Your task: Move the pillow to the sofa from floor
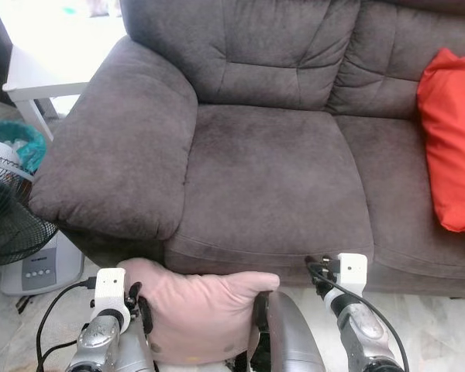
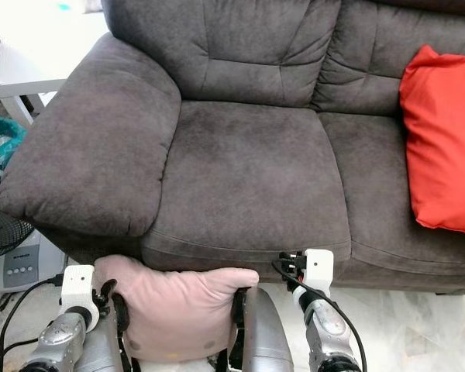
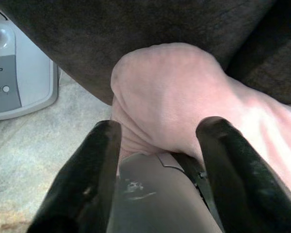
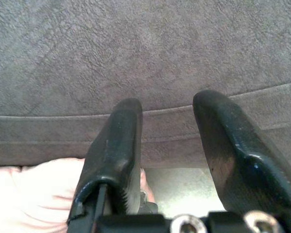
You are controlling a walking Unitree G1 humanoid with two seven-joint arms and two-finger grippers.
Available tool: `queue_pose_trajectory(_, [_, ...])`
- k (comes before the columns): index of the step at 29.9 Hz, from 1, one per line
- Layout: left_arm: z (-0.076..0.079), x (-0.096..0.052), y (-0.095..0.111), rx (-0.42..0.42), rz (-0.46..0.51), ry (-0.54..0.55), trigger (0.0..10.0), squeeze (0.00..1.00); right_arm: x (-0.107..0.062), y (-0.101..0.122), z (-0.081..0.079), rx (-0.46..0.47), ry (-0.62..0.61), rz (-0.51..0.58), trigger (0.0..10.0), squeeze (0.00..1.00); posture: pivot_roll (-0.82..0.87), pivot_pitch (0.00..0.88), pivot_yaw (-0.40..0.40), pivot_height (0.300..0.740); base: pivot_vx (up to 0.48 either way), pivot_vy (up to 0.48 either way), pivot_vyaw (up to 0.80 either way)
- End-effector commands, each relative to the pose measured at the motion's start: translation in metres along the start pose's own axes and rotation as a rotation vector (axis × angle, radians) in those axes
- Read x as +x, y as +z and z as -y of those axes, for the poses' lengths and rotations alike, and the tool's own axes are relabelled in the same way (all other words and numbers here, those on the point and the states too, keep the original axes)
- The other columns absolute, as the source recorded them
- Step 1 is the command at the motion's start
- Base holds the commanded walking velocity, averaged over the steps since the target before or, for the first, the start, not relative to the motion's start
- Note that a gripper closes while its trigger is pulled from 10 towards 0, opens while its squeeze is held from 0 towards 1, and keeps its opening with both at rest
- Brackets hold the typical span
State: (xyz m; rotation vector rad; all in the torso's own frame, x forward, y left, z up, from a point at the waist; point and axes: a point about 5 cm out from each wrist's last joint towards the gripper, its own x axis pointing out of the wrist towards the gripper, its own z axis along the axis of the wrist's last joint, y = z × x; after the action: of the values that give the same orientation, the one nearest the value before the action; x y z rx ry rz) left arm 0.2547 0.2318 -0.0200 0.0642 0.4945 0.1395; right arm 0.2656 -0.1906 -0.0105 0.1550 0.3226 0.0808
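At the far left a black fan [image 1: 4, 209] stands on the floor [image 1: 418, 325], with a teal basket [image 1: 19, 139] behind it; what the basket holds cannot be made out. The fan's grey base [image 1: 43, 271] with small round buttons sits at the foot of the sofa's arm. Behind these stands a white side tabletop [image 1: 43, 74].

The left gripper [image 3: 157, 160] is low in front of the sofa [image 1: 271, 170], its jaws spread wide. The pink pillow [image 1: 198, 310] bulges between the two black fingers [image 3: 87, 179], and whether they press into it or only flank it cannot be told. The pillow is held up between the two silver arms, just in front of the sofa's front edge and below the seat cushion, close to the left armrest. Its long axis runs left to right, parallel to the sofa front, with one rounded corner towards the left arm and the other end tucked against the right forearm. It is not on the seat.

The right gripper [image 4: 167, 141] is at the pillow's right end, its jaws moderately apart with nothing between them; the fingers point at the sofa's front panel, and pink fabric shows beside the nearer finger.

The dark grey sofa's seat is bare at its left cushion. At the far right a red cushion [image 1: 453, 139] leans on the right-hand seat against the backrest, well apart from the pink pillow.
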Motion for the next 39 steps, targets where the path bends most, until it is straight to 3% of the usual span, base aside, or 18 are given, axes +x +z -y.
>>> queue_pose_trajectory(1, [0.001,-0.003,-0.011,-0.031,-0.049,-0.007,10.0,1.0,-0.003,0.0,0.007,-0.015,-0.01,0.001,10.0,0.0,0.1,0.162,-0.171,0.531,0.0,0.0,0.0])
queue_pose_trajectory(7, [0.008,0.001,-0.001,-0.033,-0.022,-0.072,10.0,1.0,-0.004,0.003,0.012,-0.024,-0.011,0.01,10.0,0.0,0.07,0.167,-0.185,0.531,0.0,0.0,0.0])
queue_pose_trajectory(15, [0.012,0.005,0.007,0.045,-0.011,-0.124,10.0,1.0,-0.004,0.011,0.023,-0.053,-0.005,0.02,10.0,0.0,0.03,0.182,-0.221,0.531,0.0,0.0,0.0])
queue_pose_trajectory(16, [0.011,0.005,0.006,0.054,-0.02,-0.116,10.0,0.27,-0.002,0.015,0.024,-0.058,-0.002,0.024,10.0,0.0,0.02,0.184,-0.227,0.531,0.0,0.0,0.0])
queue_pose_trajectory(17, [0.01,0.005,0.005,0.051,-0.024,-0.114,10.0,0.0,-0.001,0.017,0.025,-0.06,-0.001,0.025,10.0,0.0,0.01,0.187,-0.233,0.531,0.0,0.0,0.0])
queue_pose_trajectory(26, [0.002,0.004,0.0,0.052,-0.06,-0.06,10.0,0.0,0.003,0.032,0.043,-0.079,-0.027,-0.003,10.0,0.0,-0.04,0.207,-0.272,0.531,0.0,0.0,0.0])
queue_pose_trajectory(39, [-0.01,0.004,0.001,0.002,-0.063,0.028,10.0,0.0,-0.014,0.018,0.06,-0.1,-0.028,-0.045,10.0,0.0,-0.07,0.237,-0.322,0.531,0.0,0.0,0.0])
